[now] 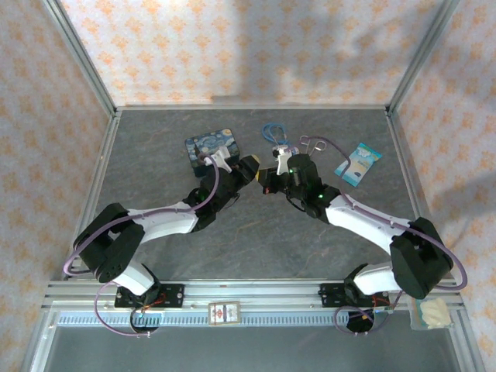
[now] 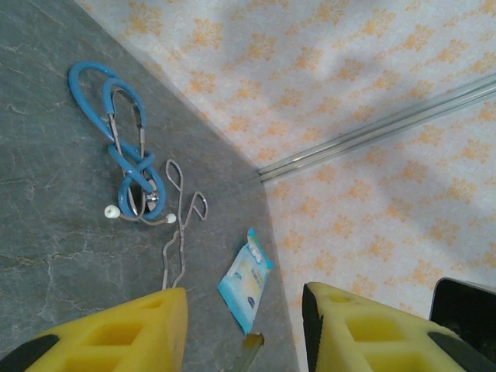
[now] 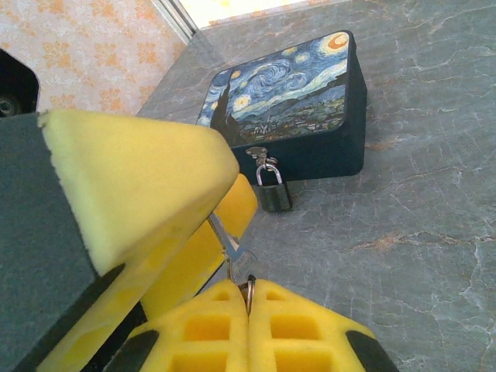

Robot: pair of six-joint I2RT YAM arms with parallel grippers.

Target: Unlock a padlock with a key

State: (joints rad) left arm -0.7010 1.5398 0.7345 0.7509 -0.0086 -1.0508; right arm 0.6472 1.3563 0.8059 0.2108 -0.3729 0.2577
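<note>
Right in the middle of the surface (image 1: 256, 232) the two arms meet nose to nose, just in front of the blue starry-night tin (image 3: 294, 93). From the right wrist, the right jaws are clenched: their two yellow pads (image 3: 209, 333) press flat together on the head of the key (image 3: 232, 252), with its small ring caught in the seam. The key's thin blade runs up and to the left, straight into the gap of the left jaws.

The left jaws are released. In the left wrist view their pads (image 2: 116, 337) stand well apart, and only the pale tip of the key pokes in between them, touching neither that I can see.

And the padlock (image 3: 273, 192): small and dark, standing upright on the surface against the front wall of the tin. Its shackle is hooked through the tin's little clasp, and it looks closed. It sits well below the key, not touching.

Further back, past the jaws, a blue coiled stethoscope (image 2: 116, 132) lies on the surface with silver ring-handled forceps (image 2: 180, 225) right beside it. A small blue and white packet (image 2: 246, 280) lies a little to the right of those.
</note>
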